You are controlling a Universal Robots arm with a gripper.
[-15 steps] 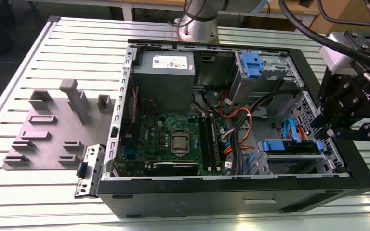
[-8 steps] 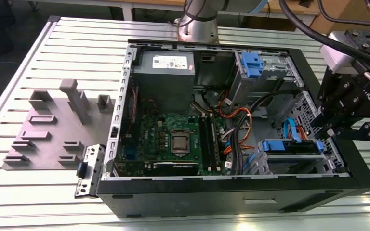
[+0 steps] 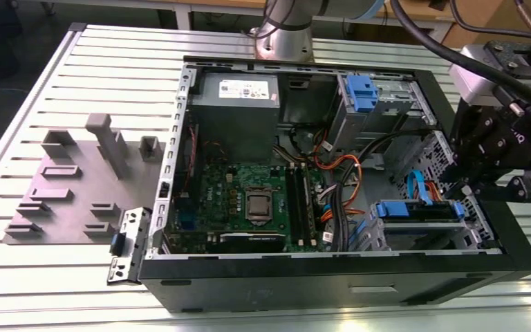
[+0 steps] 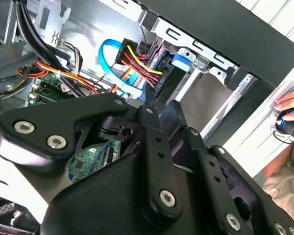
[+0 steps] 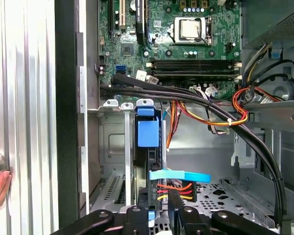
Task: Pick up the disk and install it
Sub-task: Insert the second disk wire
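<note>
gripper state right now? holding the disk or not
Gripper: cannot be told whether open or shut; it sits at the computer case's lower drive bay, where the disk already sits with cables plugged in.

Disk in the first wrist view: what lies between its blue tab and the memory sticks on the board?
In the first wrist view, a bundle of black cables crosses between the disk and the memory sticks.

Colours inside the open black case [image 3: 339, 280]

Green motherboard [image 3: 247, 200], blue drive carrier [image 5: 148, 132] near the black claw [image 5: 159, 215], orange-red-yellow wires [image 4: 139, 66], ribbed silver worktop [image 3: 53, 277].
</note>
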